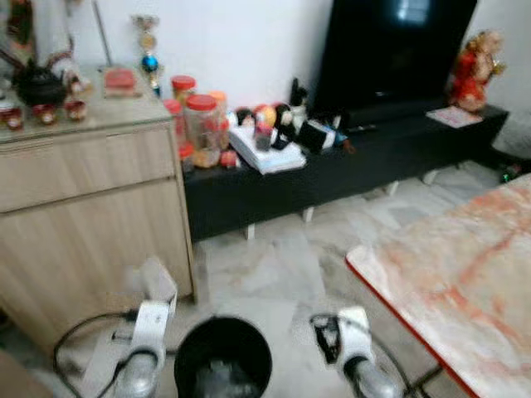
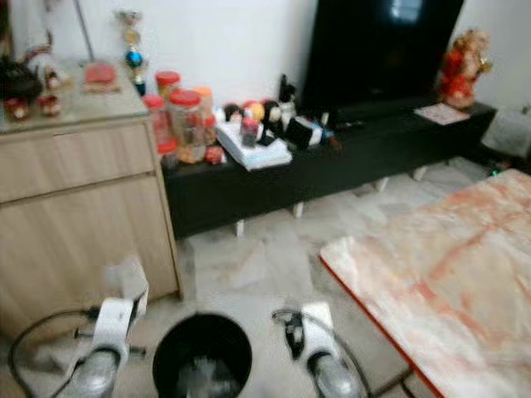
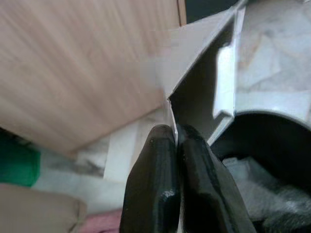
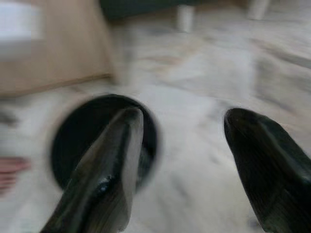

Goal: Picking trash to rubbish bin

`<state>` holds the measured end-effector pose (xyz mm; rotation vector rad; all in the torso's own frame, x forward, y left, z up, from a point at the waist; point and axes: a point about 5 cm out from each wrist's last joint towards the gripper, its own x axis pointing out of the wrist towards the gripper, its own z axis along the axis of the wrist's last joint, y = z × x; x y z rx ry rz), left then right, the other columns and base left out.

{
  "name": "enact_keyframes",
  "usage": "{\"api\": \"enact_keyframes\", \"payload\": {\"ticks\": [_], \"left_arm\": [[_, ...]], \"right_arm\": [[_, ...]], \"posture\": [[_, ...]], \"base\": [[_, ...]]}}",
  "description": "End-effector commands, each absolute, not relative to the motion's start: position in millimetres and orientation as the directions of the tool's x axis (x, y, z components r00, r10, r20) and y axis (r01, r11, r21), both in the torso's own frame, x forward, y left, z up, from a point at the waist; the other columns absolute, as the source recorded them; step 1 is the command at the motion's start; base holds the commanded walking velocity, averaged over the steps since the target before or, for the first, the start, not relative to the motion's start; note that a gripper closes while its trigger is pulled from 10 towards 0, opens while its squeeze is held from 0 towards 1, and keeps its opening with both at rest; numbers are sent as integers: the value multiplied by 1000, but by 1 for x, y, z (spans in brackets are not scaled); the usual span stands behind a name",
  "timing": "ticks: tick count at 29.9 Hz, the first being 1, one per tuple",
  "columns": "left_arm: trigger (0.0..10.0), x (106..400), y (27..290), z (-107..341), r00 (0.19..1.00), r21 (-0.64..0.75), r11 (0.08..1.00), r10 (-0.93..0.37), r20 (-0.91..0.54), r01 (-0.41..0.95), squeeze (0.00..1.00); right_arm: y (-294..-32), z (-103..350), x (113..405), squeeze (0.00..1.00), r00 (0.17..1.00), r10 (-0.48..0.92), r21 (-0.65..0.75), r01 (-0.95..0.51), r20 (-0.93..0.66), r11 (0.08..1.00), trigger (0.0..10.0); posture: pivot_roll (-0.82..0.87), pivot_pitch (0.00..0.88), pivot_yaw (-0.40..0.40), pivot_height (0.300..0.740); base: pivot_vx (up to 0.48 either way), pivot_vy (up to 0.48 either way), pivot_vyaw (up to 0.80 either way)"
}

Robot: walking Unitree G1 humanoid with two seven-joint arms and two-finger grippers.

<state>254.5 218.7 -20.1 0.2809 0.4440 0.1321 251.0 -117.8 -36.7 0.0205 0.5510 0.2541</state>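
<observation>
A round black rubbish bin [image 1: 222,355] stands on the marble floor right in front of me, with crumpled clear plastic [image 3: 262,189] inside. My left gripper [image 3: 176,132] is shut on the thin edge of a pale grey folded carton [image 3: 209,73]. The carton [image 1: 158,279] is held up just left of the bin, beside the cabinet. My right gripper [image 4: 184,119] is open and holds nothing. It hovers over the floor just right of the bin [image 4: 77,141]. The right arm [image 1: 355,342] shows at the lower middle.
A wooden cabinet [image 1: 83,224] stands close on the left with small things on top. A low black TV bench [image 1: 332,174] with jars and books runs along the far wall. A marble table with a red edge [image 1: 448,282] fills the right. A black cable [image 1: 79,336] loops from each of my arms.
</observation>
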Motion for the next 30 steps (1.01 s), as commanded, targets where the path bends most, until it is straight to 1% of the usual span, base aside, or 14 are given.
{"api": "enact_keyframes", "payload": {"ticks": [1,9,13,14,17,18,30], "left_arm": [[10000,260,205,-19,906,282,959,130,-402,-13,0],[10000,262,202,-18,906,264,964,113,-407,-2,0],[10000,265,192,-19,894,195,977,13,-447,83,0],[10000,267,184,-21,877,149,979,-52,-478,139,0],[10000,267,179,-22,865,114,978,-99,-492,176,0],[10000,268,173,-23,849,94,971,-141,-510,218,0],[10000,268,172,-23,835,71,967,-172,-523,243,0]], "right_arm": [[-131,-39,249,0,818,212,69,-207,-534,976,10000],[-128,-43,245,0,784,248,87,-242,-570,966,10000],[-125,-45,244,0,766,275,98,-269,-581,958,10000],[-124,-44,244,0,763,281,98,-278,-582,956,10000],[-124,-44,245,0,761,286,99,-283,-582,954,10000],[-122,-44,245,0,747,306,109,-301,-591,947,10000],[-121,-44,245,0,738,317,117,-311,-596,943,10000]], "posture": [[159,0,-65,740],[159,0,-65,740],[159,0,-65,740],[160,0,-67,740],[160,0,-67,740],[160,0,-67,740],[160,0,-67,740]], "base": [[322,0,0],[321,0,0],[279,0,0],[0,0,0],[0,0,0],[0,0,0],[0,0,0]]}}
